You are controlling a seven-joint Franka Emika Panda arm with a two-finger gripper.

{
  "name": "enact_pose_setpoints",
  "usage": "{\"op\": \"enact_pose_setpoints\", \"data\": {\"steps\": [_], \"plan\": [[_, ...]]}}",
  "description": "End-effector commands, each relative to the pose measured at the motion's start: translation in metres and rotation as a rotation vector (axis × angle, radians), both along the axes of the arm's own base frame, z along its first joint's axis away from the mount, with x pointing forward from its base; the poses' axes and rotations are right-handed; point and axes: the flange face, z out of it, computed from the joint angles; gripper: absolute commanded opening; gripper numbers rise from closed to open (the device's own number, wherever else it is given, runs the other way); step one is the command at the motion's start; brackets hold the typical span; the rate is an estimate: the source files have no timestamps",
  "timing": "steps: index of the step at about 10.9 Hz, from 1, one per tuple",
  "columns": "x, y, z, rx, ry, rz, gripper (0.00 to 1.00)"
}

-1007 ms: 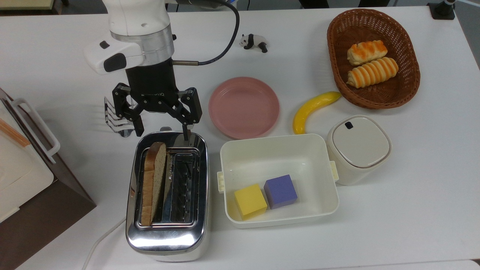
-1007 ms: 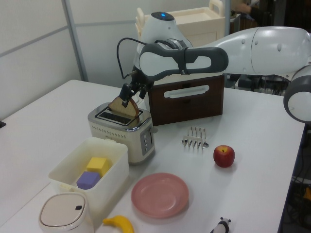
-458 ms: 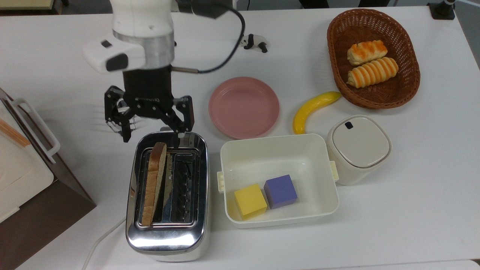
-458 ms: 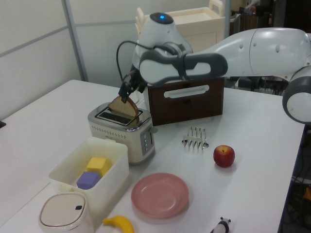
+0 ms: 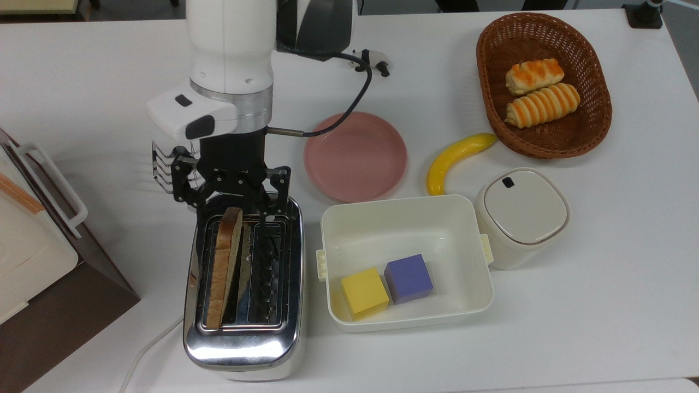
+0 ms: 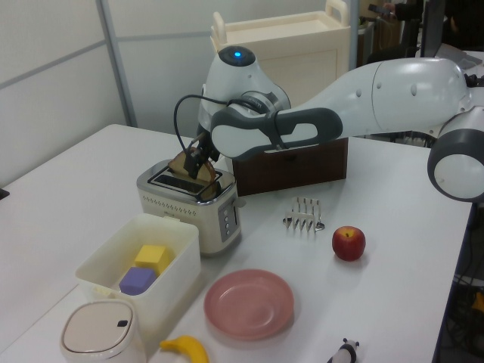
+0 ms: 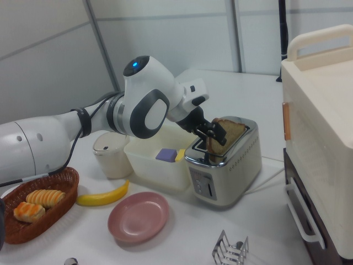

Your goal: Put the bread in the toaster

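Note:
The bread (image 5: 223,267) stands on edge in the left slot of the chrome toaster (image 5: 243,341) in the top view, its rounded top sticking up above the slot. My gripper (image 5: 230,212) is open over the toaster's far end, one finger on each side of the slice's upper end, and neither finger presses on it. In the left view the gripper (image 6: 200,162) is down at the bread (image 6: 184,162), over the toaster (image 6: 193,208). From the right view the gripper (image 7: 213,136) sits in front of the bread (image 7: 231,131), over the toaster (image 7: 226,165).
A wire toast rack (image 5: 163,166) stands behind the toaster. Beside it are a pink plate (image 5: 355,155), a white tub (image 5: 407,215) with two blocks, a banana (image 5: 456,158), a lidded canister (image 5: 521,215) and a basket (image 5: 543,144) of rolls. A brown cabinet (image 5: 49,305) borders the top view's left. An apple (image 6: 349,243) lies near the rack.
My gripper has come from behind the toaster to over its far end and sunk toward it, staying open. The bread stays in the slot.

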Motion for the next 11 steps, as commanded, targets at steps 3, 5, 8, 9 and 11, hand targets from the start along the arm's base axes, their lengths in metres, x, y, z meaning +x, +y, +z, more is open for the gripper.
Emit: {"op": "enact_pose_setpoints", "data": {"steps": [3,5,8,9,11], "plan": [[-0.001,0.004,0.008,-0.004,-0.039,-0.022,0.00],[-0.003,0.005,0.016,0.020,-0.056,-0.061,0.00],[-0.007,0.002,0.027,0.040,-0.039,-0.074,0.00],[-0.008,0.000,0.031,0.062,-0.019,-0.084,0.00],[-0.013,0.002,0.038,0.103,0.068,-0.072,0.00]]}}
